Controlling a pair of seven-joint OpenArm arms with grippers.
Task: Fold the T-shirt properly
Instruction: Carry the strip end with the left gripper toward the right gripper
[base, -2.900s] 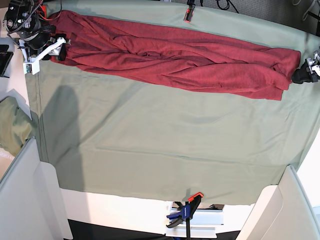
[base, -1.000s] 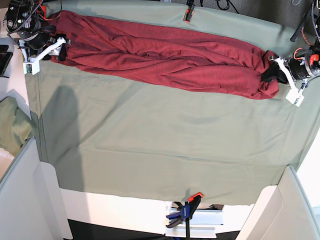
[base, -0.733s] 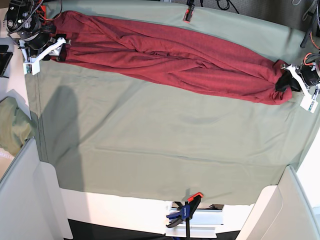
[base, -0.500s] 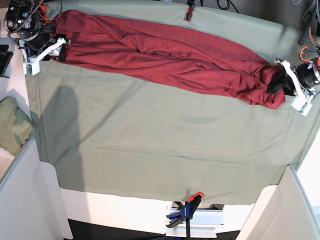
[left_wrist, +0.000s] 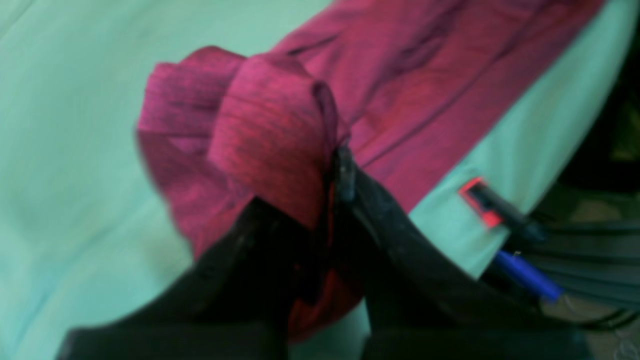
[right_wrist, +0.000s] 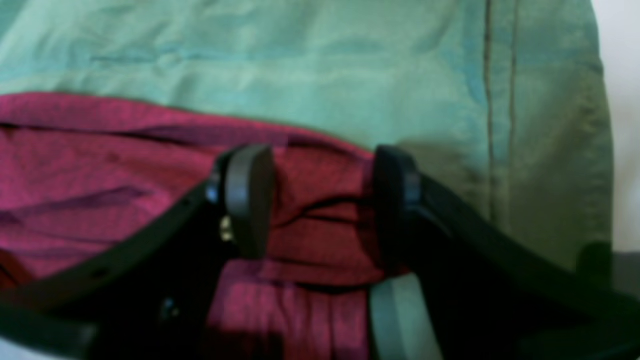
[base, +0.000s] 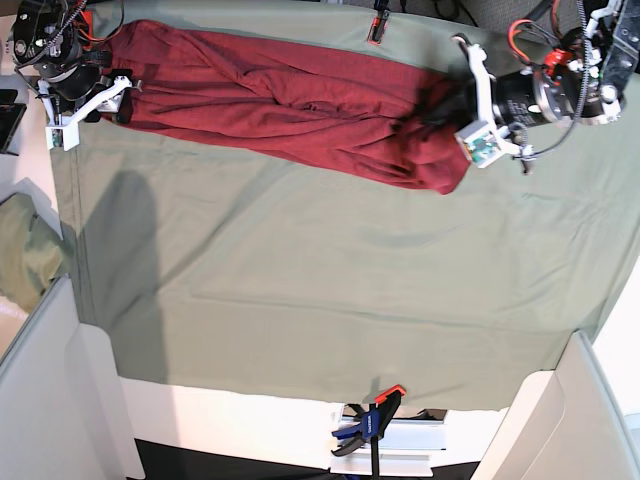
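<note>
T-shirt (base: 290, 100) fabric, soft and limp, bunches between our clamped left gripper (left_wrist: 320, 210) fingers, while our right gripper (right_wrist: 320, 200) straddles its hem, jaws wide.

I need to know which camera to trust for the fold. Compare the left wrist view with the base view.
The left wrist view shows close up the left gripper shut on a bunched end of the T-shirt, its fingers pinching the fabric. Only the base view shows the whole shirt stretched along the far edge, the right gripper at its other end, and the blue clamp. Both show the T-shirt on the green table cloth.
</note>
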